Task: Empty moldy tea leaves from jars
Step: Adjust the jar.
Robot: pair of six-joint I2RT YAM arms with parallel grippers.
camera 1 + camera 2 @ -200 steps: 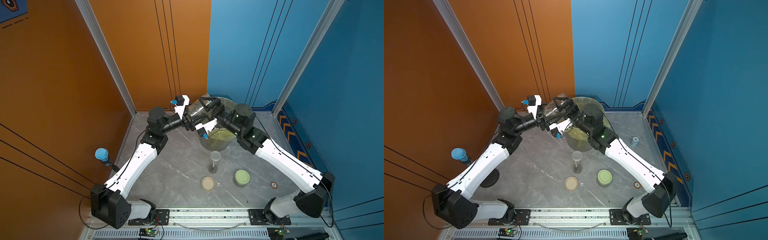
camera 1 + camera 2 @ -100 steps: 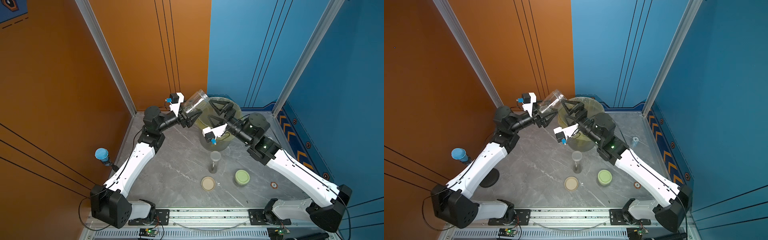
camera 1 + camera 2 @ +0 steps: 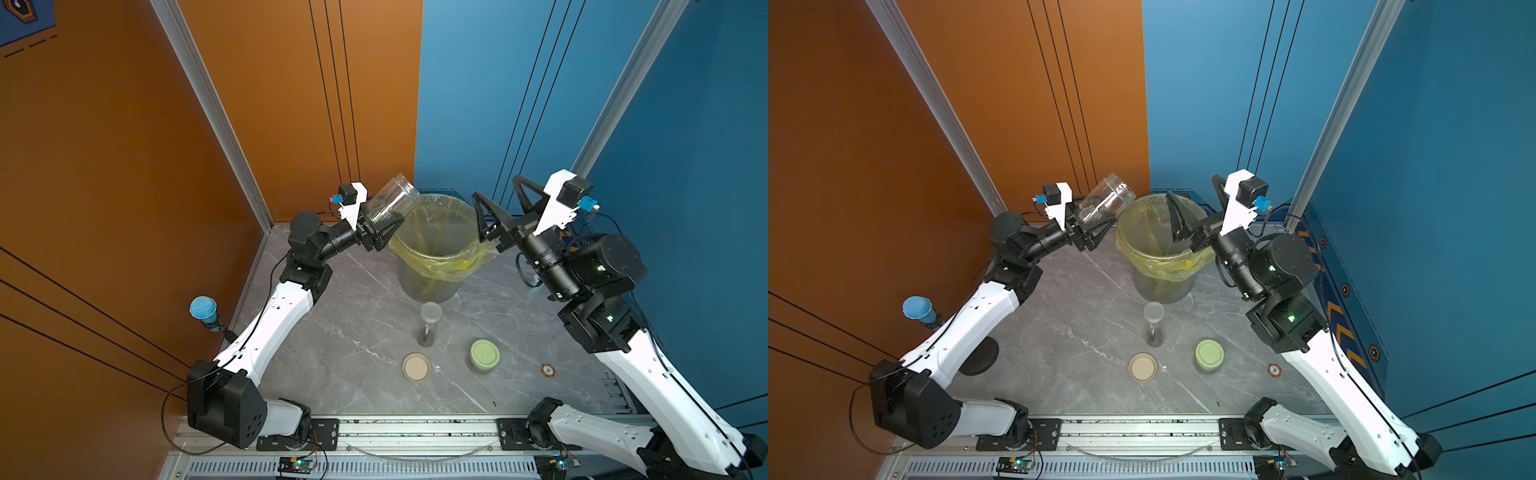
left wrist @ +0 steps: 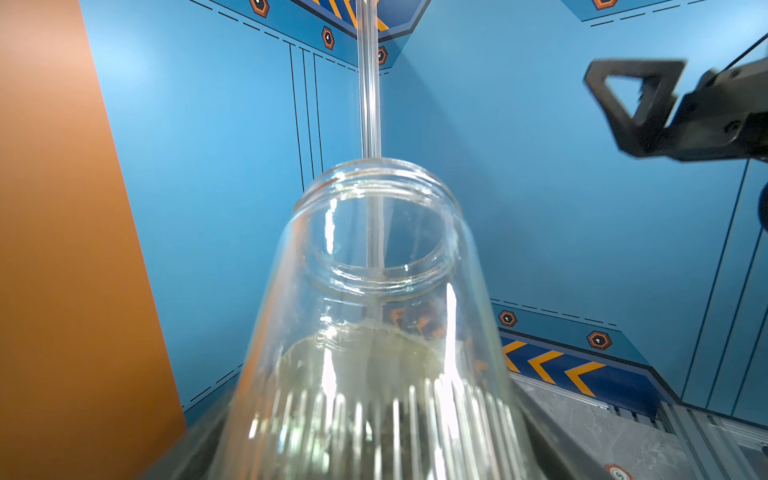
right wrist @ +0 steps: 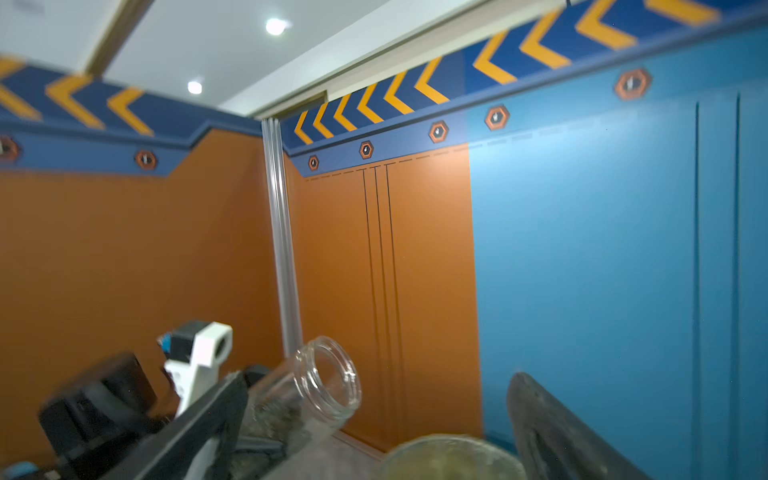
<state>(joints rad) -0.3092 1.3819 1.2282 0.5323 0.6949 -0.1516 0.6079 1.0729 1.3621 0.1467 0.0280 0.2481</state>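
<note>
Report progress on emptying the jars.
Done: beige lid off, lying on the table. In hand: left gripper holds the open wide jar tilted beside the bin, tea leaves inside, unpoured; right gripper open, empty. Left: tall jar and green-lidded jar, both capped.

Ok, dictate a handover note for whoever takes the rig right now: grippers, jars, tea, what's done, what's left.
Left gripper: shut on the wide jar, lid off, tilted mouth-up beside the bin; tea leaves lie at its base.
Right gripper: open, empty, raised at the bin's other side.
Beige lid, tall narrow jar and short green-lidded jar are on the table in front of the bin; both jars closed.
Done: wide jar opened and at the bin.
Left: tip it out, then open and empty the other two.
</note>
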